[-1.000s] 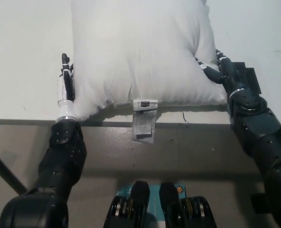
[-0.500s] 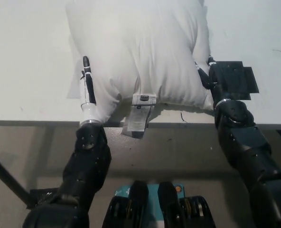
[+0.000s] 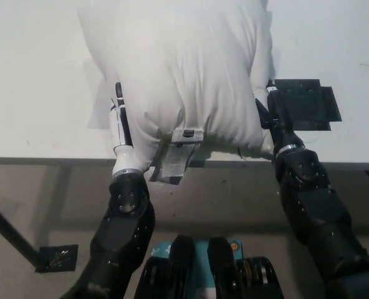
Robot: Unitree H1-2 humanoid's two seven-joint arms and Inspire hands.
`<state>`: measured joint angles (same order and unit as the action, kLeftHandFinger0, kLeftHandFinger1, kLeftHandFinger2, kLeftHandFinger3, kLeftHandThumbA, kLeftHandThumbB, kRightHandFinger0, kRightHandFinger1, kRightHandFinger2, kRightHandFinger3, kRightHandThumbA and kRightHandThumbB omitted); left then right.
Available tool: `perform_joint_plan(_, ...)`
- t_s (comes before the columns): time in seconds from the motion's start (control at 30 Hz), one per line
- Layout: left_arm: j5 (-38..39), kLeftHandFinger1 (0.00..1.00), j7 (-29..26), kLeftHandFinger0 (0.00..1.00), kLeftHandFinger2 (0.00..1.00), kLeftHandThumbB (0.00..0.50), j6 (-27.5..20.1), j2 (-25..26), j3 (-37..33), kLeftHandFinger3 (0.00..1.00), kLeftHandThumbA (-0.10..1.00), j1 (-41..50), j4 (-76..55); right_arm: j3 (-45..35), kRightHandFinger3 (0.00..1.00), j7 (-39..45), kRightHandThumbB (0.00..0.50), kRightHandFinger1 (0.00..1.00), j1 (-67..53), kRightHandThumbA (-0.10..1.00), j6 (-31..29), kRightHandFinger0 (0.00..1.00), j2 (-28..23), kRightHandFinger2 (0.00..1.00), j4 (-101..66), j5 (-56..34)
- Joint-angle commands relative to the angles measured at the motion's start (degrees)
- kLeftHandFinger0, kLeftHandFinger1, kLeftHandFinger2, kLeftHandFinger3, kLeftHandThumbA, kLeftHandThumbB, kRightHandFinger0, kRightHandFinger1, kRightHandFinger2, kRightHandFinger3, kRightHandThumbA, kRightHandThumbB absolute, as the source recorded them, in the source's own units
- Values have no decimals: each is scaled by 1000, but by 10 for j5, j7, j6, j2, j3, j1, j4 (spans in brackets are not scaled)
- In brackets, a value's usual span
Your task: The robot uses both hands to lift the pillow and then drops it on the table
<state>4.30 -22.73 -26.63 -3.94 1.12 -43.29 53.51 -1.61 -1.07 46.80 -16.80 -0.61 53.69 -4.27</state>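
Counter (image 3: pixel 41 81) first: a pale, flat top fills the upper picture, its near edge running across just below the middle. On it, near that edge, sits the white pillow (image 3: pixel 184 68), bunched narrow at its lower end and looking pinched inward between the two hands. A shadow shows beside its lower left side, so it seems partly raised, though whether it has cleared the counter cannot be told. Dark patches (image 3: pixel 303 104) lie on the counter just right of the pillow. A tag (image 3: pixel 175 156) hangs from the pillow's bottom seam over the counter edge.

Squeezing evenly from both sides looks like the thing that matters here: if one side presses harder, the soft filling will likely slump and slide out. Lifting both arms together and level should keep the grip.

The left hand (image 3: pixel 121 124) is white, set upright with fingers pointing away from the robot, pressed flat against the pillow's lower left side. The right hand (image 3: pixel 268 115) is black, pressed against the lower right side, mostly in plain view beside it. Both grip the pillow by squeezing it.
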Motion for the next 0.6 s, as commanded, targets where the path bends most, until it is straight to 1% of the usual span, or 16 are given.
perform_joint_plan(0.0,-56,1000,46,1000,1000,2,17,-61,-62,1000,1000,-37,-166,74,1000,54,310,1000,18,1000,30,1000,55,1000,-214,33)
perform_joint_plan(0.07,-58,1000,52,1000,1000,0,29,-58,-68,1000,1000,-42,-207,79,1000,50,300,1000,18,1000,42,1000,50,1000,-260,38)
perform_joint_plan(0.13,-55,1000,55,1000,1000,0,32,-58,-69,1000,1000,-46,-227,82,1000,47,285,1000,20,1000,47,1000,46,1000,-286,44)
perform_joint_plan(0.17,-48,1000,59,1000,1000,9,44,-59,-69,1000,1000,-50,-252,83,1000,50,276,1000,22,1000,63,1000,42,1000,-315,40)
perform_joint_plan(0.2,-42,1000,61,1000,1000,23,47,-58,-68,1000,1000,-63,-275,87,1000,52,255,1000,28,1000,72,1000,35,1000,-349,45)
perform_joint_plan(0.23,-35,1000,63,1000,1000,9,52,-57,-66,1000,1000,-73,-298,90,1000,50,262,1000,34,1000,87,1000,28,1000,-379,53)
perform_joint_plan(0.27,-25,1000,66,1000,1000,19,61,-57,-64,1000,1000,-78,-312,91,1000,46,271,1000,36,1000,98,1000,25,1000,-396,60)
perform_joint_plan(0.3,-15,1000,69,1000,1000,19,71,-57,-63,1000,1000,-82,-324,93,1000,43,273,1000,36,1000,110,1000,21,1000,-413,66)
perform_joint_plan(0.33,-12,1000,70,1000,1000,35,88,-55,-63,1000,1000,-85,-343,93,1000,40,293,1000,36,1000,121,1000,16,1000,-433,75)
perform_joint_plan(0.37,-10,1000,69,1000,1000,61,130,-49,-63,1000,1000,-92,-387,93,1000,34,305,1000,36,1000,151,1000,6,1000,-482,87)
perform_joint_plan(0.4,-10,1000,68,1000,1000,56,142,-47,-64,1000,1000,-92,-399,93,1000,33,306,1000,36,1000,160,1000,4,1000,-493,88)
perform_joint_plan(0.43,-14,1000,66,1000,1000,62,163,-43,-65,1000,1000,-94,-425,91,1000,32,324,1000,38,1000,171,1000,-1,1000,-513,89)
perform_joint_plan(0.47,-13,1000,65,1000,1000,85,175,-42,-65,1000,1000,-95,-438,90,1000,30,333,1000,38,1000,177,1000,-3,1000,-523,90)
perform_joint_plan(0.5,-11,1000,65,1000,1000,92,185,-42,-65,1000,1000,-96,-449,90,1000,28,335,1000,39,1000,180,1000,-4,1000,-531,94)
perform_joint_plan(0.53,-9,1000,65,1000,1000,106,196,-41,-65,1000,1000,-102,-468,89,1000,23,352,1000,42,1000,188,1000,-8,1000,-549,100)
perform_joint_plan(0.57,-17,1000,63,1000,1000,106,195,-41,-66,1000,1000,-109,-479,88,1000,21,353,1000,47,1000,192,1000,-11,1000,-563,104)
